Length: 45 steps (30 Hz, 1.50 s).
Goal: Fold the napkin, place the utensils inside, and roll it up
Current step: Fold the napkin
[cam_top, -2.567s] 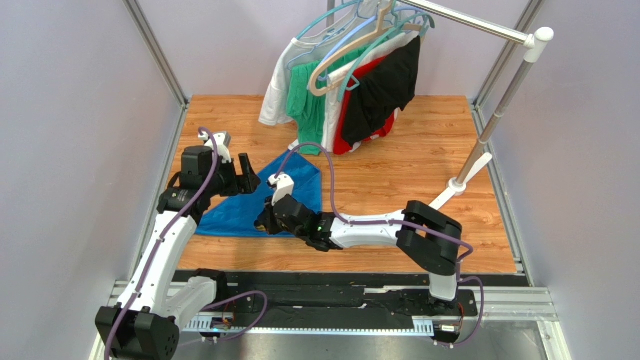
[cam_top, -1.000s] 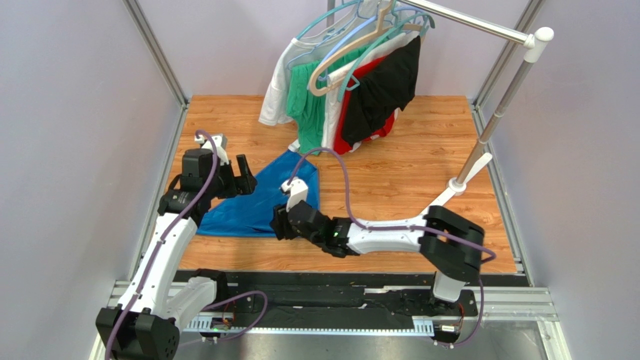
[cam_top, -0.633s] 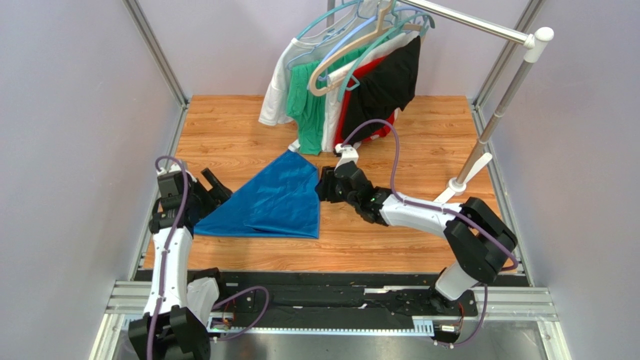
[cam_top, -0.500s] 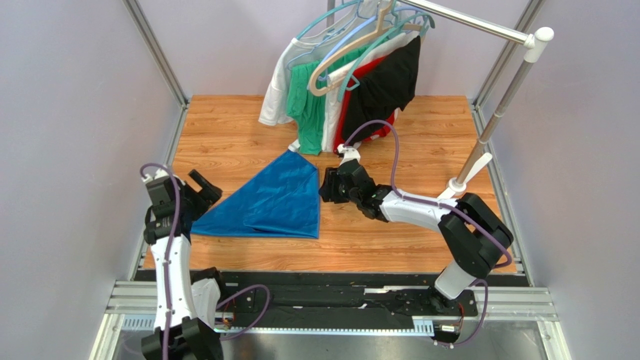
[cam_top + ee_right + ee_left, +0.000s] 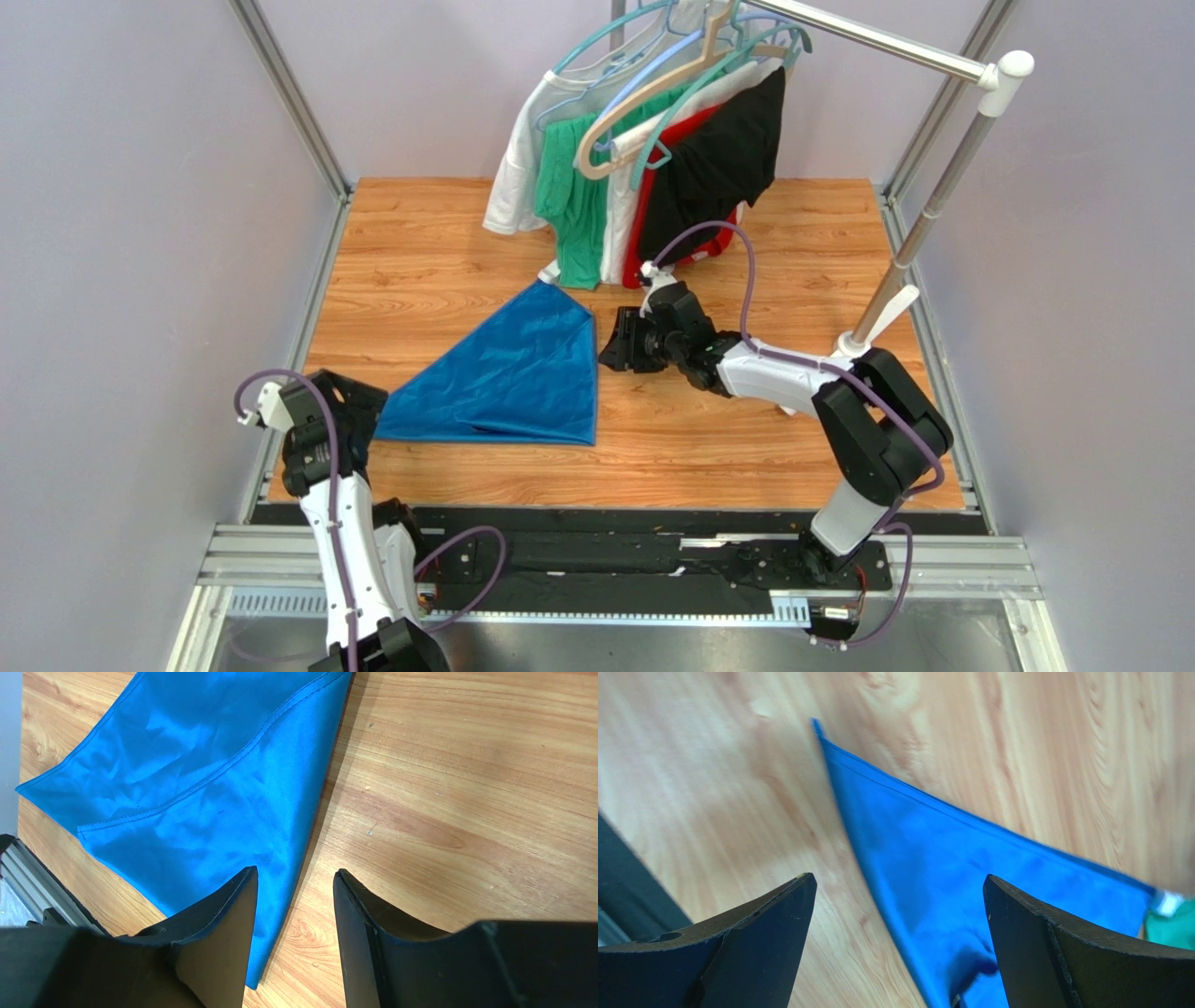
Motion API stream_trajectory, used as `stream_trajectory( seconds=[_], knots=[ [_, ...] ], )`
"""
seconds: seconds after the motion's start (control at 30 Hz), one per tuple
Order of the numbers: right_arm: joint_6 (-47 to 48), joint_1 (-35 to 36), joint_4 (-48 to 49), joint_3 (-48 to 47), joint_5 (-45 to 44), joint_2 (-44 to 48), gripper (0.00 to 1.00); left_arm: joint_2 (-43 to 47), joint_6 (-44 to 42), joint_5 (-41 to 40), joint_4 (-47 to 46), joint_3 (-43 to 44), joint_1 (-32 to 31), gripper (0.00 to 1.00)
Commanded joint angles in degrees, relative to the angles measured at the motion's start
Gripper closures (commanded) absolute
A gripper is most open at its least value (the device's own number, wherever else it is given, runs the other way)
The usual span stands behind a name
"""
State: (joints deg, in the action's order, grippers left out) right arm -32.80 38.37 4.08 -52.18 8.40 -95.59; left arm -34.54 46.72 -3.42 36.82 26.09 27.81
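The wooden table (image 5: 786,434) carries the napkin (image 5: 512,378), a royal-blue cloth folded into a rough triangle and lying flat near the table's left-middle. Two hemmed layers show in the right wrist view (image 5: 203,791).

Beyond the napkin's far corner stands a clothes rack (image 5: 926,210). Its green, white, red and black garments (image 5: 617,182) hang from hangers, and the green hem comes close to that corner.

The left gripper (image 5: 368,403) sits just off the napkin's left tip, fingers spread wide with nothing between them. Its wrist view looks between the jaws (image 5: 898,882) at the pointed blue tip (image 5: 962,861).

The right gripper (image 5: 615,343) is just beside the napkin's right edge. Its jaws are partly apart (image 5: 295,875) and hold nothing, framing that edge and bare wood.
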Motion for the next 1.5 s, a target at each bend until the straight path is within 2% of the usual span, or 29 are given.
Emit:
stream_trajectory(
  seconds=[0.0,0.17,0.3,0.43,0.67,0.83,0.93,1.03,1.1,1.27,1.47],
  knots=[
    [0.1,-1.3,-0.2,-1.9,2.5,0.6,0.53,-0.3,7.2,-12.2,-3.1,-1.9,0.7,0.02],
    [1.8,-1.8,-3.5,-2.7,2.6,0.4,0.53,-1.2,8.3,-14.2,-10.2,-5.2,0.9,0.04],
    [2.1,-1.9,-6.0,-3.3,1.8,1.3,0.53,-6.7,7.3,-12.1,-16.5,-5.3,3.0,0.08],
    [1.9,-1.9,-7.4,-3.3,0.8,1.6,0.53,-11.2,6.6,-9.5,-18.1,-4.7,6.0,0.10],
    [0.7,-1.9,-8.3,-4.2,0.4,1.1,0.53,-10.8,7.7,-7.4,-21.2,-7.7,7.7,0.17],
    [0.5,-1.9,-8.3,-4.2,0.3,1.4,0.53,-12.2,7.9,-5.9,-20.2,-7.5,8.9,0.23],
    [0.6,-1.9,-8.4,-3.7,0.1,1.9,0.54,-11.8,7.9,-4.6,-19.4,-7.8,10.1,0.36],
    [0.8,-1.9,-8.3,-3.3,0.0,2.3,0.53,-11.4,7.9,-4.3,-18.1,-7.9,10.7,0.38],
    [0.9,-2.0,-8.2,-3.0,0.0,2.3,0.53,-11.2,7.7,-4.3,-17.6,-8.1,11.5,0.46],
    [0.9,-2.0,-7.9,-3.0,0.4,2.1,0.53,-11.3,7.9,-4.6,-14.5,-7.6,13.1,0.46],
    [1.0,-1.9,-7.9,-3.2,0.6,2.3,0.54,-14.4,7.5,-3.4,-16.3,-7.1,14.2,0.46]
  ],
)
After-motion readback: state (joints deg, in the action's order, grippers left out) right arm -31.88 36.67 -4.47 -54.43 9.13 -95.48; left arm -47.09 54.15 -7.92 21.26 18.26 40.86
